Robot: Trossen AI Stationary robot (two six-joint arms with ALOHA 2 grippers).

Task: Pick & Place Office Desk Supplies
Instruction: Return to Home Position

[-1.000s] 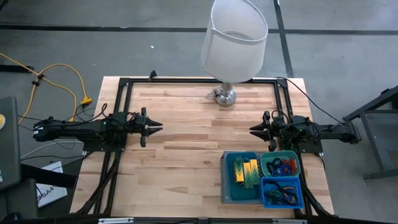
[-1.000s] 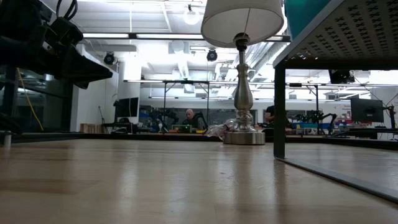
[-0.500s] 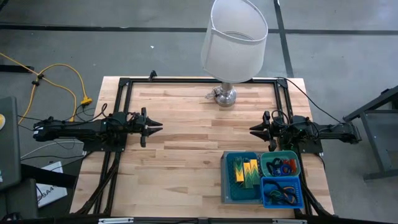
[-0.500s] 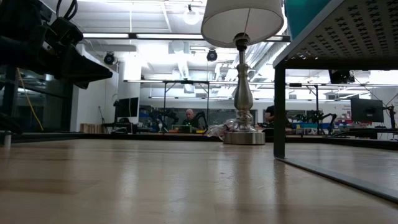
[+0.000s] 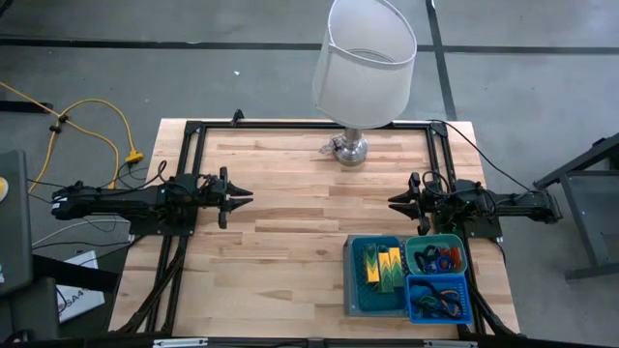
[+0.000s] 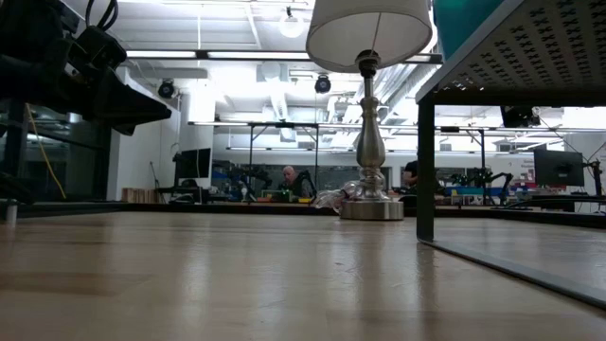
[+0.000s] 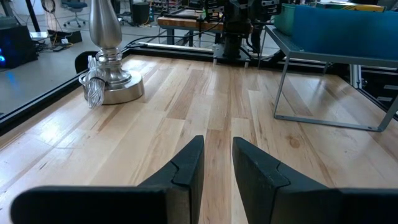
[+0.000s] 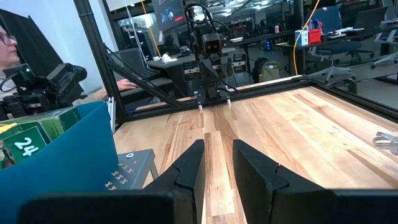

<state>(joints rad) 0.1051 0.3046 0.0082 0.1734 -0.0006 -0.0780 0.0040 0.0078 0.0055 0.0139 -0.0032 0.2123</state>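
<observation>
Shows the left gripper [image 5: 242,196] hovering by the left edge of the tabletop [image 5: 280,261], pointing inward, fingers [image 7: 186,171] a narrow gap apart and pinching nothing. Mirrors it at the right edge with the right gripper [image 5: 397,202], fingers [image 8: 186,168] likewise slightly parted and empty. Gathers the office desk supplies on a grey perforated shelf [image 5: 360,307] at the near right corner:

- yellow-and-green blocks [image 5: 379,266] in a large blue bin [image 5: 377,240]
- red and blue rings [image 5: 440,257] in a green bin [image 5: 435,238]
- black and blue loops [image 5: 437,300] in a small blue bin [image 5: 414,300]

Sets a white-shaded lamp [image 5: 363,58] at mid far edge.
</observation>
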